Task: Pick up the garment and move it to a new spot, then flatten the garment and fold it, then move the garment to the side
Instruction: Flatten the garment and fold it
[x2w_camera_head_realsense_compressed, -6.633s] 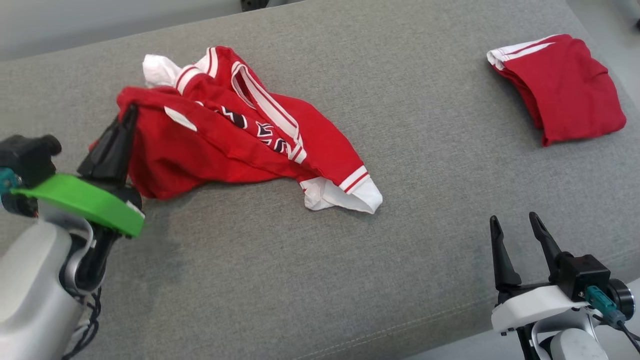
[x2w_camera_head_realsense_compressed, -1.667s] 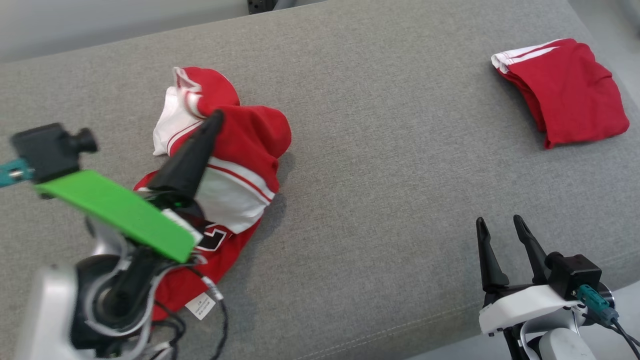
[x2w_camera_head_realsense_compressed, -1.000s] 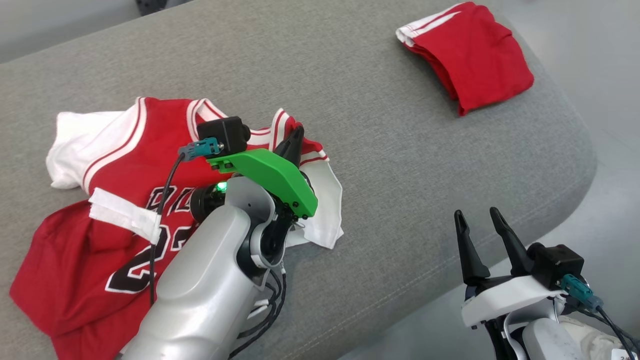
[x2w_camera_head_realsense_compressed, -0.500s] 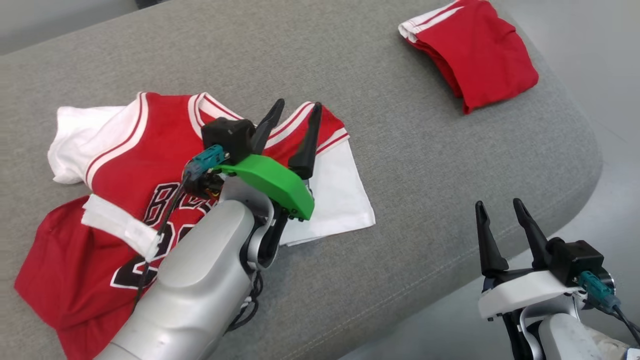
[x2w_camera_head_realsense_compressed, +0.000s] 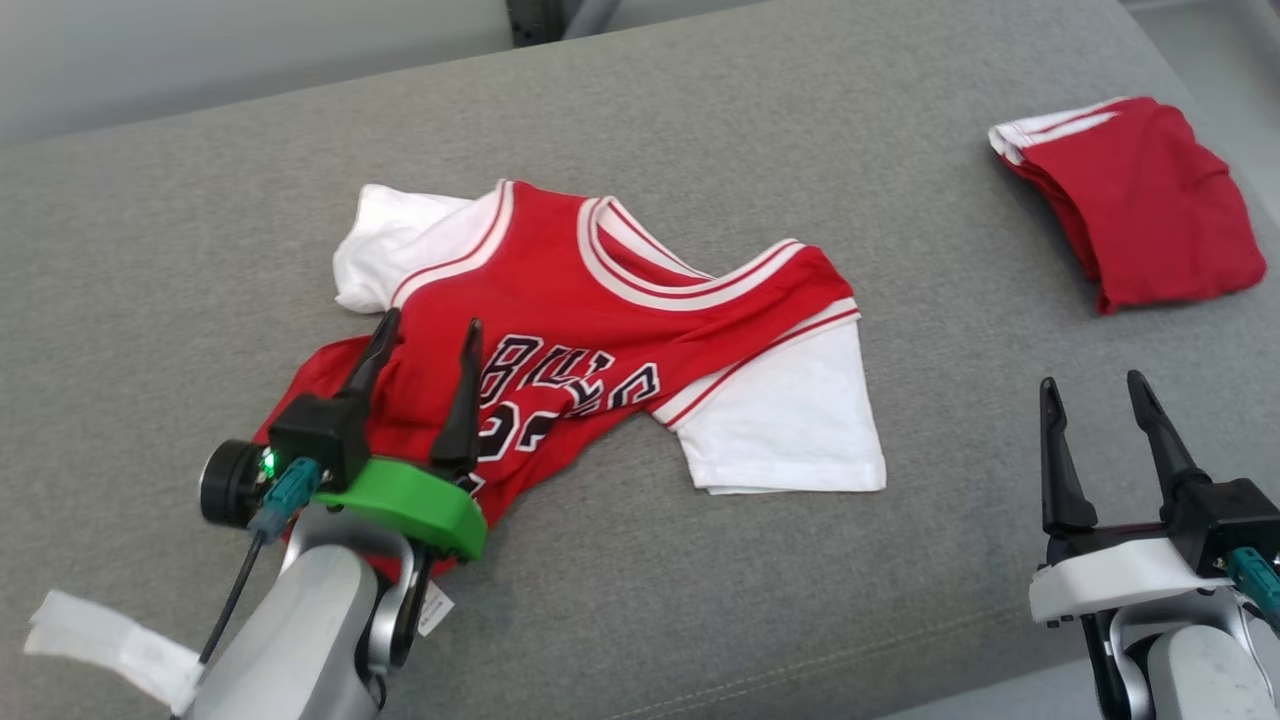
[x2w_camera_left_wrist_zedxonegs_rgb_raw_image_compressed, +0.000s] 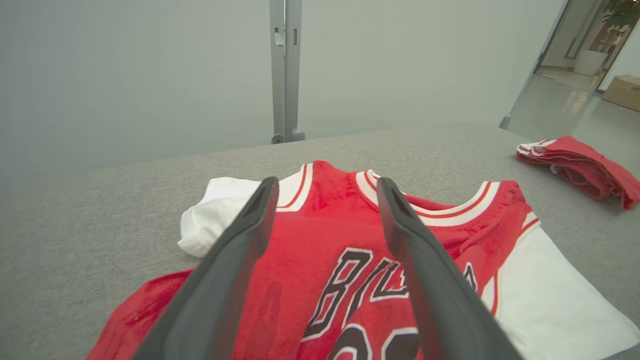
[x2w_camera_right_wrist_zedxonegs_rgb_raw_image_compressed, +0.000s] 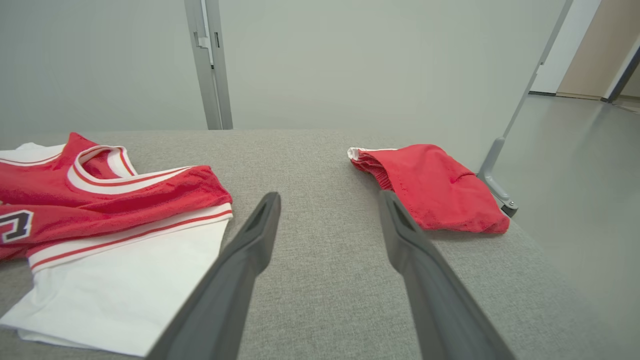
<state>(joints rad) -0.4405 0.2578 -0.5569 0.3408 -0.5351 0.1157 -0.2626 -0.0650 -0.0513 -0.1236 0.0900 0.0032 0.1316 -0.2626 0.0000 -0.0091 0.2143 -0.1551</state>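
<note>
While both pairs of jaws stand wide and empty, left pincer (x2w_camera_head_realsense_compressed: 431, 320) sits over the hem end of the red jersey (x2w_camera_head_realsense_compressed: 620, 300). Jersey lies spread, lettering up, on the grey cushion (x2w_camera_head_realsense_compressed: 700, 600), ahead and left of right pincer (x2w_camera_head_realsense_compressed: 1092, 382). Folded red garment (x2w_camera_head_realsense_compressed: 1140, 200) lies ahead-right of that pincer, well apart.

— How's your light?
— Soft and even, no glare. You get only faint shadows under the jersey's (x2w_camera_head_realsense_compressed: 600, 330) edges on the grey worktop (x2w_camera_head_realsense_compressed: 700, 600).
— Sharpness?
— Your head view is crisp. Wrist views stretch toward the edges, and the near fingers (x2w_camera_left_wrist_zedxonegs_rgb_raw_image_compressed: 220, 290) look soft.
</note>
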